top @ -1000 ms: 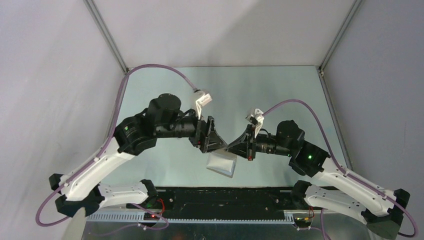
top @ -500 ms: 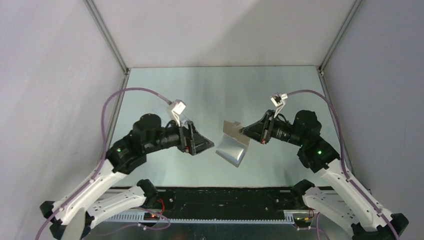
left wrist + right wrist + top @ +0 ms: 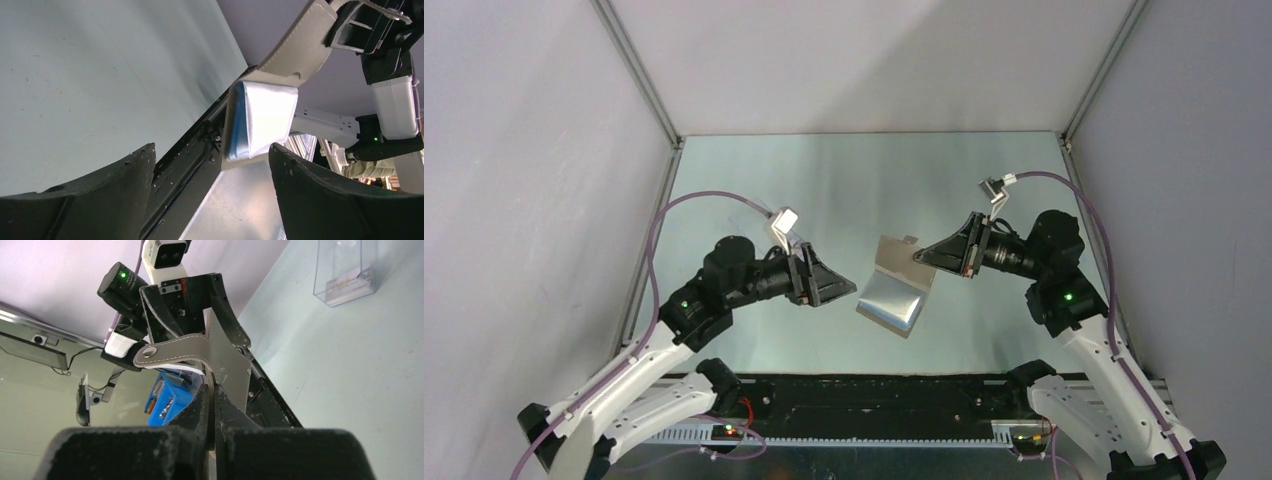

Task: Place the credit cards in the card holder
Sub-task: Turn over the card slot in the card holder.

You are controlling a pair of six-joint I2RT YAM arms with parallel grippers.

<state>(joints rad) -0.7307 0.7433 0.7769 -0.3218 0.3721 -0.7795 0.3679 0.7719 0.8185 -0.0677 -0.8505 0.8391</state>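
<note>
Card holder: the small, squarish, grey-brown fold-over card holder (image 3: 892, 292) hangs open between the two arms over the middle of the pale green surface (image 3: 824, 180). It is lifted by its upper flap. Its lower edge hangs clear of the surface.
Tab: a strap-like tab (image 3: 175, 349) with a round metal snap (image 3: 148, 353) sticks out sideways from the flap, unfastened.
Inside the card holder: light blue lining (image 3: 235, 120) shows along the open side of the folded lower part, beside a pale glossy face. Whether a card sits in there cannot be told.
Right pincer: the right pincer (image 3: 214, 390) is pressed together on the edge of the flap, pinching the card holder.
Left pincer: the left pincer (image 3: 212, 146) is spread wide and empty, just beside the card holder and apart from it.
Clear box: a transparent rectangular plastic box (image 3: 345, 260) lies on its side on the surface, well apart from the card holder.
Inside the clear box: what look like the credit cards (image 3: 350, 286), pale and thin with yellowish print, lie at its bottom.
</note>
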